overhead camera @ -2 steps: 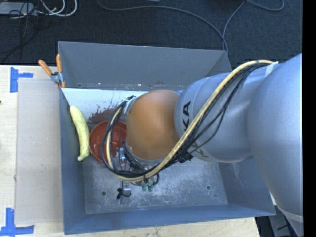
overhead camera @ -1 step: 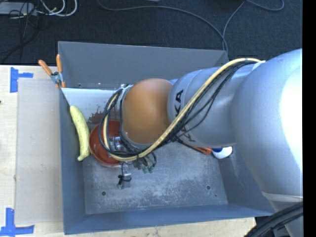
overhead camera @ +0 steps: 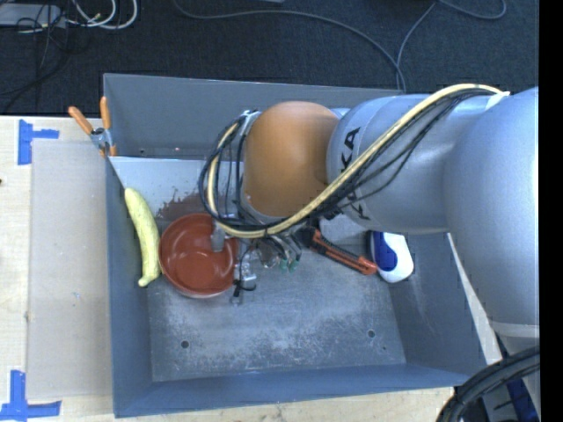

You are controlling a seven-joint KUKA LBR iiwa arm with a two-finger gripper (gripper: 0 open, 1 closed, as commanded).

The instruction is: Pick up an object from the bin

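A smooth, curved yellow banana (overhead camera: 142, 236) lies along the left wall of the grey metal bin (overhead camera: 264, 359), whose floor is dull and speckled. Just right of it, touching or nearly so, sits a round, glossy red bowl (overhead camera: 186, 258). The gripper (overhead camera: 239, 275) is low at the bowl's right rim, under the arm's orange cover and looped cables; whether it is open or closed cannot be told. Further right lie a slim tool with an orange handle (overhead camera: 347, 259) and a rounded blue-and-white object (overhead camera: 392, 255), partly hidden by the arm.
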